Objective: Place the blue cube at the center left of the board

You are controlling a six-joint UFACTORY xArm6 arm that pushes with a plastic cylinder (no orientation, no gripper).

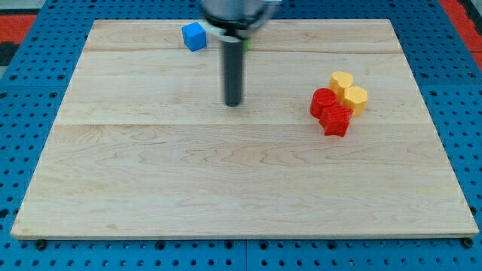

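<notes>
Now my tip (233, 104), a bare rod with no gripper to open, stands apart from the blue cube (194, 36), which lies toward the view's upper left.

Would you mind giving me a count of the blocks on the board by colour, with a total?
Blue: 1, the blue cube near the view's top
Red: 2, the upper red block and the lower red block
Yellow: 2, the upper yellow block and the lower yellow block
Green: 1, a green block mostly hidden behind my tip
Total: 6

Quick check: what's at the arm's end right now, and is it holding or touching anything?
No pincer: my tip is a bare rod end, holding nothing, touching no block, down and to the view's right of the blue cube.
</notes>
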